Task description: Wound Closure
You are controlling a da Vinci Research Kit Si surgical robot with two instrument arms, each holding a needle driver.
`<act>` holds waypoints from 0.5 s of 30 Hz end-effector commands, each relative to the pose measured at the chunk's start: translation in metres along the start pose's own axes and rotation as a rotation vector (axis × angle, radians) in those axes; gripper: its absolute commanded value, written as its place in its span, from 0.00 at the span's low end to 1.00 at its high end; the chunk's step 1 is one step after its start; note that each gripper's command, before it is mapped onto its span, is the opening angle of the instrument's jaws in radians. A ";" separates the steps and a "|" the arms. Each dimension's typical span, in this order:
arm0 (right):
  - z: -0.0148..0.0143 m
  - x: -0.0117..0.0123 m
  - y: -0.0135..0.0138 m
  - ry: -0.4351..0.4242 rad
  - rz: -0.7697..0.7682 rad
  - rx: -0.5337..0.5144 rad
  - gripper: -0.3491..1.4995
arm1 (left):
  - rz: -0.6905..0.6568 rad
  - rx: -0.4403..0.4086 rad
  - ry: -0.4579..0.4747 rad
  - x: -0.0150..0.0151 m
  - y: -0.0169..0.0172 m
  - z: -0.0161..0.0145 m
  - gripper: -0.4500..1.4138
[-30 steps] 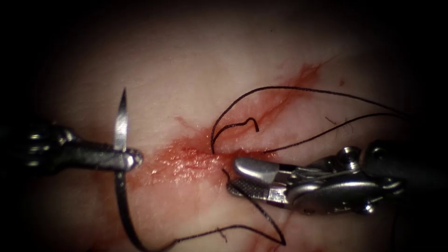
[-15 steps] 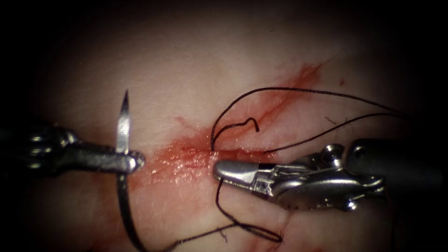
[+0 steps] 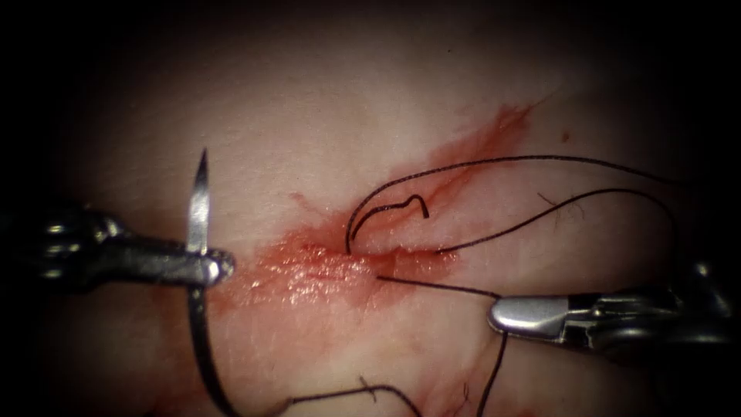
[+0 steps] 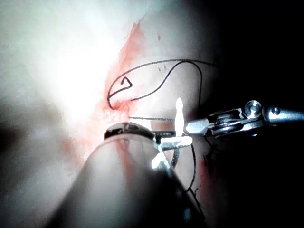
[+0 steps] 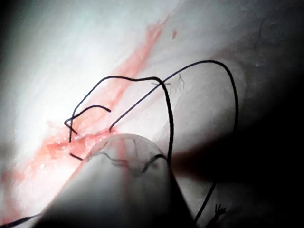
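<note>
My left tool (image 3: 218,266) comes in from the left, shut on the curved needle (image 3: 200,205) near the middle of its curve. The needle is free of the tissue (image 3: 309,116), tip pointing up, just left of the red cut (image 3: 309,266). My right tool (image 3: 503,315) is shut on the black thread (image 3: 436,286), which runs taut from the cut to its jaws and then hangs down. In the left wrist view the needle (image 4: 179,114) gleams beside the right tool (image 4: 223,126). The right wrist view shows thread (image 5: 168,118) looping over the cut.
Two long thread loops (image 3: 540,158) arch from the cut toward the right edge. A short curled thread end (image 3: 417,202) lies above the cut. More thread (image 3: 347,395) trails from the needle's tail along the lower edge. Red fluid (image 3: 502,123) stains the tissue up to the right.
The right tool's jaws went from open to shut on the thread beside the cut, then drew back to the right, pulling that strand taut; the lower loop now dips out of view past the bottom edge. The left tool stayed put.
</note>
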 end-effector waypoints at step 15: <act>-0.0119 0.0031 -0.0054 0.026 -0.170 -0.086 0.00 | 0.000 -0.001 -0.002 0.0001 -0.0006 0.0003 0.00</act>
